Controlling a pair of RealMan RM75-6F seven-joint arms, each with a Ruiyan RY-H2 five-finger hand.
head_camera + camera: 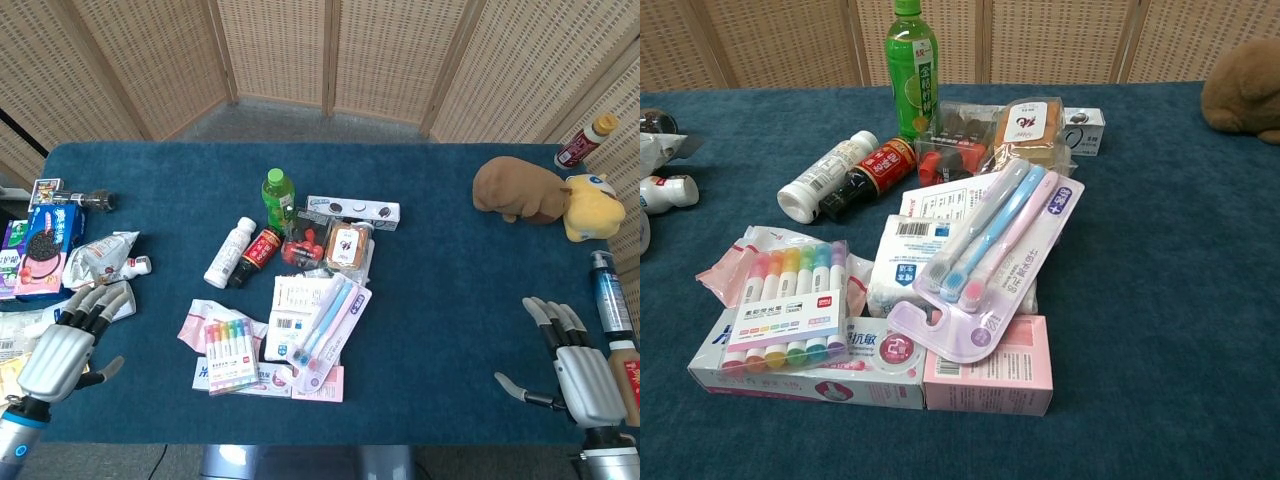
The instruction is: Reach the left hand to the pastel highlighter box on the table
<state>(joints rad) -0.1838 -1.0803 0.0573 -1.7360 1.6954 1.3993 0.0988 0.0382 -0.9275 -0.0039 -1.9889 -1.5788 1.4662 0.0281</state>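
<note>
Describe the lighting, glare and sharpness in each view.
Head view: even, soft light, only faint shadows; the left hand and right hand are sharp. Chest view: near things crisp, small glints on the highlighter box and toothbrush pack; the brown plush toy is slightly soft and cropped.

Left hand [62, 352] ribbed silver back, grey-black fingers; right hand [582, 372] alike

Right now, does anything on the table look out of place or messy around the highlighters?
Nothing is spilled or broken. The pastel highlighter box lies tilted atop a toothpaste box and a pink pouch, and the toothbrush pack sprawls askew over other boxes.
</note>
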